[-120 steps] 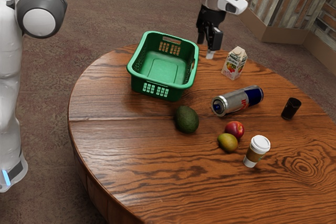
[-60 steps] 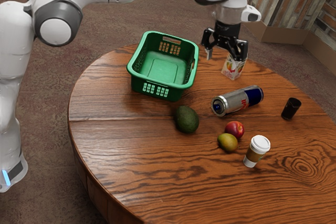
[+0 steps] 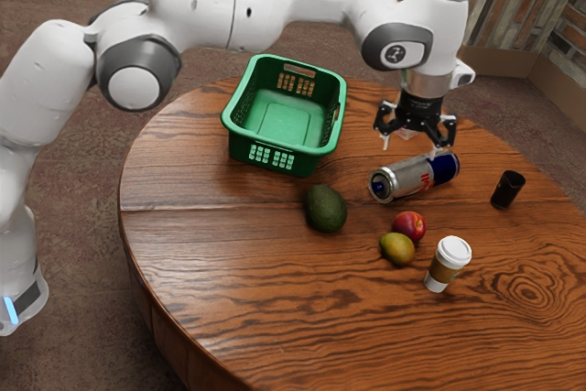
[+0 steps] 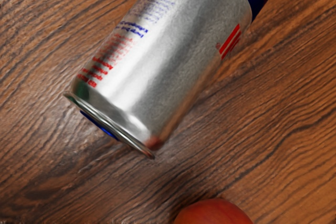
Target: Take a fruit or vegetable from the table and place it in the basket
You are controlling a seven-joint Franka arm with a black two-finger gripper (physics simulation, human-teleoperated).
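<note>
The claw (image 3: 411, 146), spread and empty at the exterior view's upper right, should clear the can (image 3: 408, 178), then sink squarely astride the red fruit (image 3: 409, 225), lower right of centre, angled so neither finger nudges the yellow-green fruit (image 3: 397, 248) beside it.

Pale thing (image 3: 404, 135) behind my gripper (image 3: 412, 146) mostly hidden, can't tell what. Wrist view: can's (image 4: 157, 61) blue end cropped, small print (image 4: 95, 73) too blurred to read, red fruit (image 4: 215, 214) cut off. Exterior view crops my table (image 3: 229, 290).
</note>
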